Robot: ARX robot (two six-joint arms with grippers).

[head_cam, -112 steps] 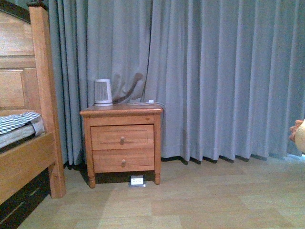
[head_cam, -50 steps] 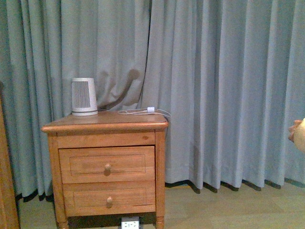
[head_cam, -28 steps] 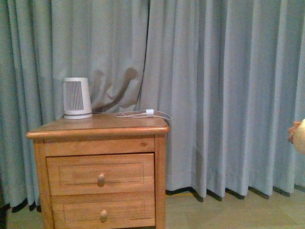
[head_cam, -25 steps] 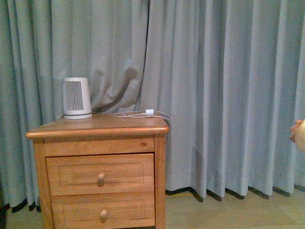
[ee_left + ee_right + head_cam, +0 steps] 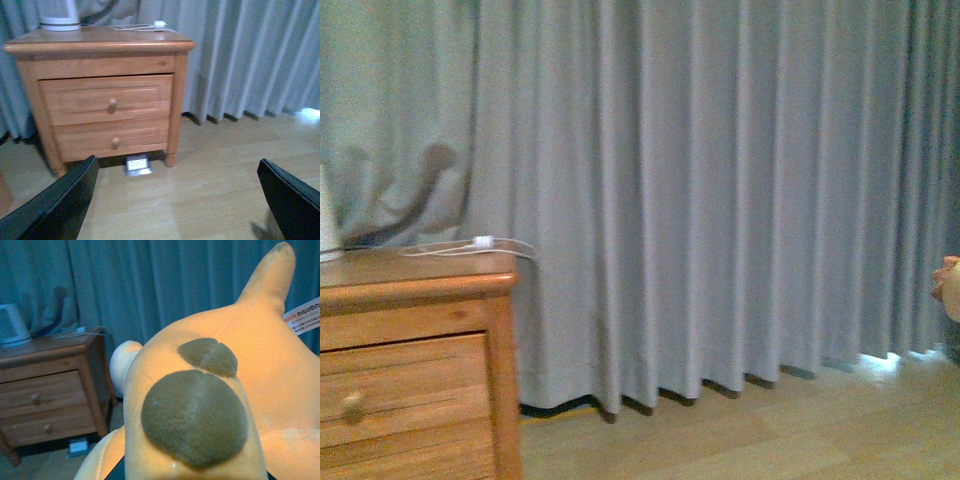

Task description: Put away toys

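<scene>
Where the front view ends on the right: a sliver of the plush animal [image 5: 950,290] hangs above the floor [image 5: 740,440], before the curtain [image 5: 700,200].
Left gripper [image 5: 176,161], left wrist view: held low, facing the nightstand [image 5: 105,95]; dark fingers [image 5: 55,210] spread wide apart.
Right gripper [image 5: 194,474], right wrist view: mostly hidden under the plush animal [image 5: 200,390], clamped on it; hang tag [image 5: 302,315] beside its pointed tip.

Nightstand [image 5: 410,370] stood far left, before the curtain [image 5: 720,200]; cable [image 5: 470,245] lay on its top; plush toy [image 5: 950,288] at right edge
</scene>
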